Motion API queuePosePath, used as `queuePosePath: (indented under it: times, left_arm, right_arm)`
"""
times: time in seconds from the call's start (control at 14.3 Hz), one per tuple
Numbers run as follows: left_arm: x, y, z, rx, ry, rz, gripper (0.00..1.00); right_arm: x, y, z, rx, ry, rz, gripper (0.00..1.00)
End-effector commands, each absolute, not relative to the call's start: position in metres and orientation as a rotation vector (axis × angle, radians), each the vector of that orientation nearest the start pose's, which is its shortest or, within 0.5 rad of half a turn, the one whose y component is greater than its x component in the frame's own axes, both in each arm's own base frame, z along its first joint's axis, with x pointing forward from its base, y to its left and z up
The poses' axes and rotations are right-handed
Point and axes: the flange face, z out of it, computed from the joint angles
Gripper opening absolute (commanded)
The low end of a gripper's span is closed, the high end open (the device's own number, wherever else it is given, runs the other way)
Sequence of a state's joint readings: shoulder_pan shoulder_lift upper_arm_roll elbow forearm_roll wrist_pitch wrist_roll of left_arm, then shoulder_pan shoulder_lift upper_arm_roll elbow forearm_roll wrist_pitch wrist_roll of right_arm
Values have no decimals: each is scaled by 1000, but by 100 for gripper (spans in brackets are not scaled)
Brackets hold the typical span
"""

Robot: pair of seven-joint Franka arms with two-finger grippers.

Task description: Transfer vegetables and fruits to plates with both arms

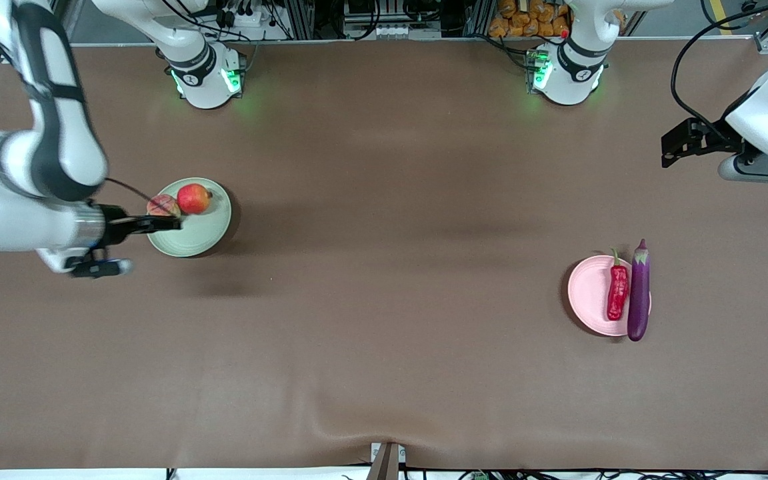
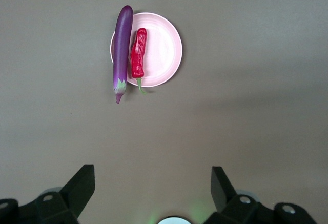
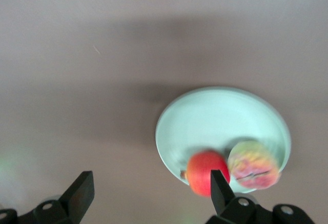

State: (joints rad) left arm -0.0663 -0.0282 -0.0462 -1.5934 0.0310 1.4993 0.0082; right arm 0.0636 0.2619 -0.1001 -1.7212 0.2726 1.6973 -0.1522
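Red fruit (image 1: 194, 198) and pinkish-orange fruit (image 1: 161, 205) sitting touching on green plate (image 1: 204, 237), toward right arm's end of bench (image 1: 384, 373). Chili pepper (image 1: 617, 293) lying on pink plate (image 1: 587, 293), toward left arm's end; eggplant (image 1: 639, 290) lying along plate rim beside pepper, ends overhanging. Right gripper (image 1: 164, 223) hovering at green plate edge by pinkish-orange fruit, fingers (image 3: 79, 196) spread wide, gripping nothing. Left gripper (image 1: 681, 143) waiting over bare bench, well apart from pink plate, fingers (image 2: 82, 185) standing wide apart, gripping nothing.
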Motion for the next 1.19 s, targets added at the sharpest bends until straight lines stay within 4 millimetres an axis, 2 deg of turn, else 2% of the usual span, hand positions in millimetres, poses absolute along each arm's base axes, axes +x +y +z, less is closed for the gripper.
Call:
queuePosePath:
  times: [0.0, 0.14, 0.28, 0.42, 0.49, 0.63, 0.84, 0.98, 1.12]
  left_arm:
    - [532, -53, 635, -3122, 169, 102, 100]
    - [532, -48, 637, -3121, 154, 93, 100]
    - [532, -48, 638, -3124, 152, 93, 100]
    - [530, -55, 639, -3117, 163, 99, 100]
    - [529, -55, 638, -3117, 161, 106, 100]
    - [531, -44, 637, -3120, 145, 114, 100]
    - [532, -52, 639, -3117, 146, 92, 100]
    - [531, -55, 640, -3120, 154, 90, 100]
    - [531, -54, 640, -3121, 154, 90, 100]
  right_arm:
    - [636, -4, 492, -2961, -171, 343, 100]
    - [634, -9, 547, -3011, -192, 324, 100]
    - [622, -10, 589, -3013, -189, 299, 100]
    - [601, -24, 636, -3014, -168, 191, 100]
    - [583, -33, 661, -3017, -147, 148, 100]
    - [557, -34, 672, -3043, -131, 152, 100]
    - [517, -37, 659, -3099, -92, 126, 100]
    - [506, -13, 654, -3108, -74, 134, 100]
    - [508, -7, 650, -3115, -61, 145, 100]
